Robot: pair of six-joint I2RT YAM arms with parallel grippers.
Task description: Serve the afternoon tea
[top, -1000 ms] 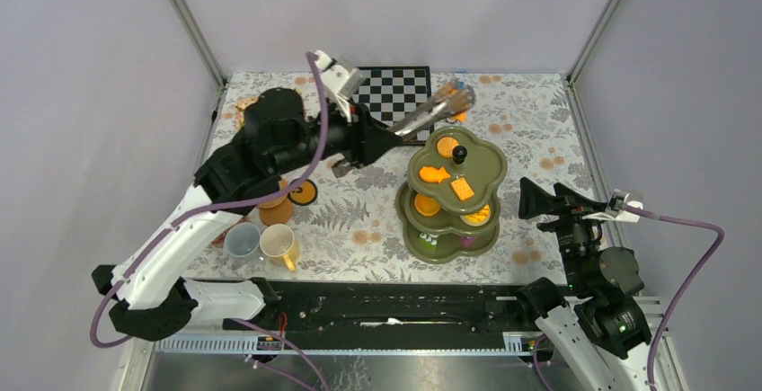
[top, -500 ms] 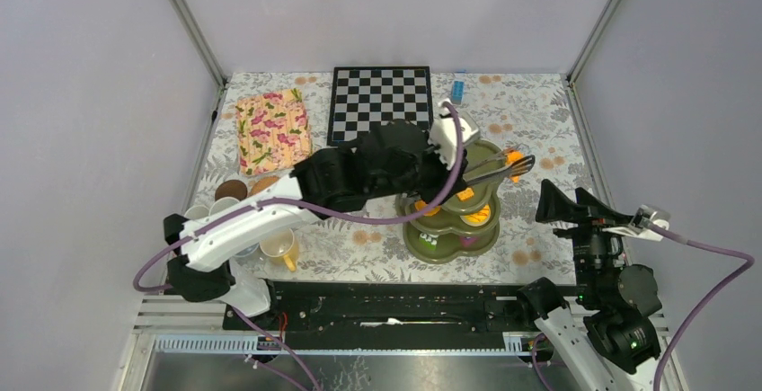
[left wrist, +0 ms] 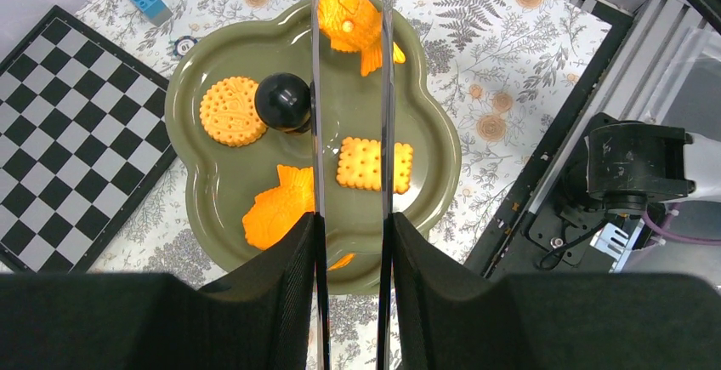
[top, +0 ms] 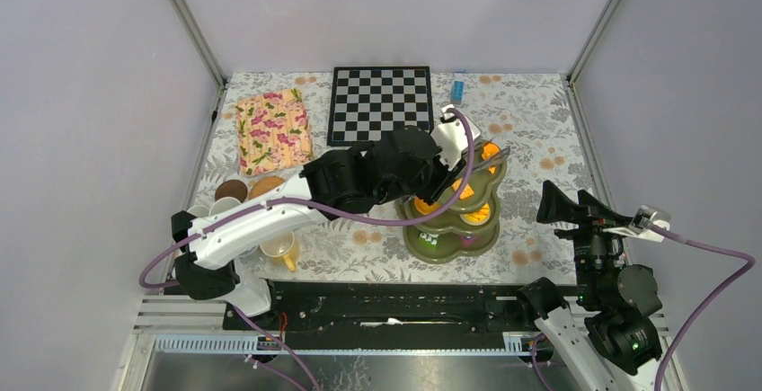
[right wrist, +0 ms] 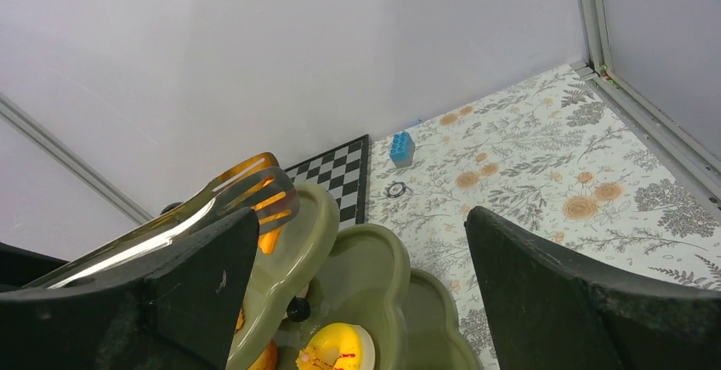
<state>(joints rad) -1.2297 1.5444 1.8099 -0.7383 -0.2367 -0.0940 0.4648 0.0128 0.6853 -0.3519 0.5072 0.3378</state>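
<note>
The stand (top: 449, 238) sits at 4 o'clock on the floral cloth (top: 530, 121), its top hidden overhead by the left arm (top: 270, 216). The wrist camera shows the left gripper (left wrist: 350, 302) pinching tongs (left wrist: 384, 89) astride a fish biscuit (left wrist: 349, 17). Right gripper (right wrist: 361, 225) gapes wide. Lilac walls (top: 404, 4).

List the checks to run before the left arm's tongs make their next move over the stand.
1. Grip: left gripper shut on the metal tongs: ok.
2. Tong arms parted, with the orange fish-shaped biscuit seen between them: ok.
3. Whether that biscuit is gripped or just lying on the olive-green three-tier stand: cannot tell.
4. Gap between a tong arm and the stand's black knob: cannot tell; they overlap in the left wrist view.
5. Other arm: right gripper open, beside the stand, not touching it: ok.
</note>
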